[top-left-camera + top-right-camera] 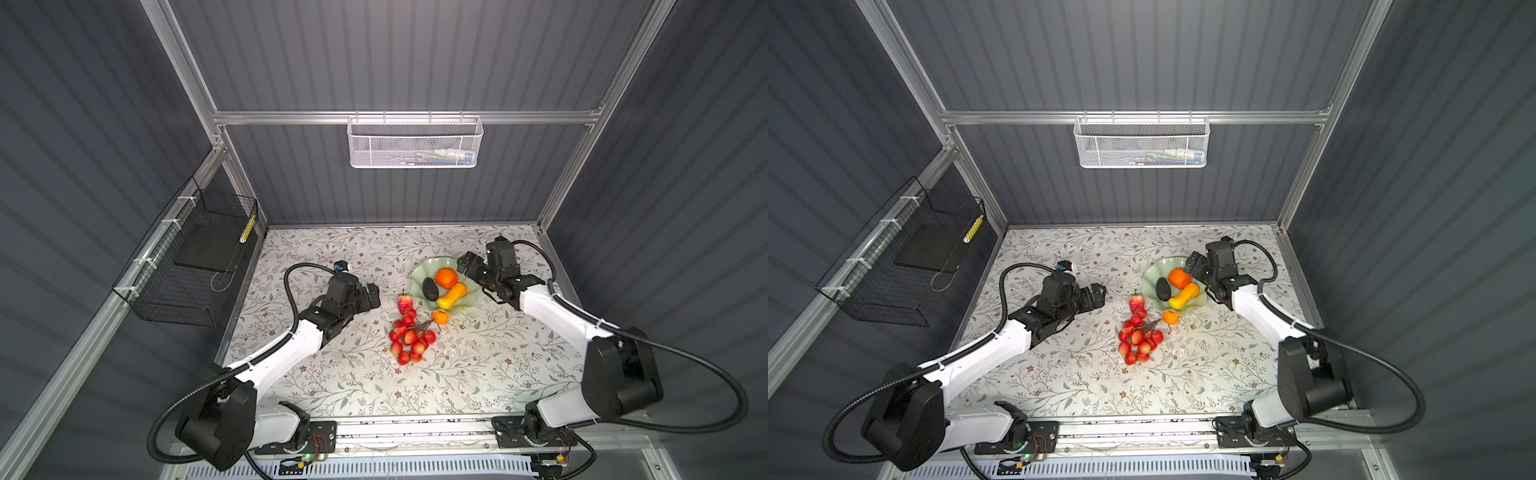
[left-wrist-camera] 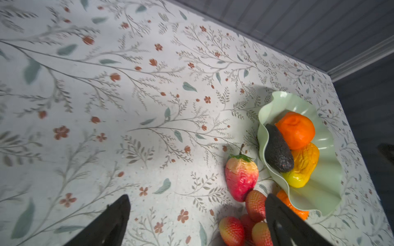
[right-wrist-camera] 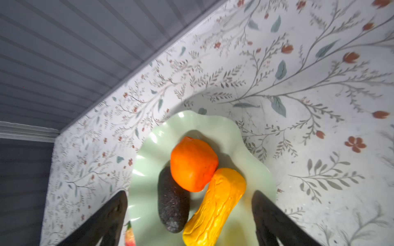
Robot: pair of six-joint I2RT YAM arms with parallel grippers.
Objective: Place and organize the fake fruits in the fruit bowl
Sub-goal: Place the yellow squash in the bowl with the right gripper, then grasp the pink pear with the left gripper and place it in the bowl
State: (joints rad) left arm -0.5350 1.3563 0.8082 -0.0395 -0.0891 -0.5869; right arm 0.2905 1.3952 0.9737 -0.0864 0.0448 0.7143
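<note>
While both are spread wide, left end effector sits center-left, right end effector at bowl upper-right rim. Gourd, long axis lower-left to upper-right, lies in bowl beside avocado and orange; strawberry, tangerine, berry bunch on table.

Orange, avocado and gourd fill the middle of the fruit bowl, leaving bare room at its 11 o'clock. Strawberry, red bunch and tangerine block its 7 o'clock side.

Both top views: high at the front, looking steeply down on the whole table, nearly identical. Wrist cameras: close, angled down over it; all four share the fruit bowl.
</note>
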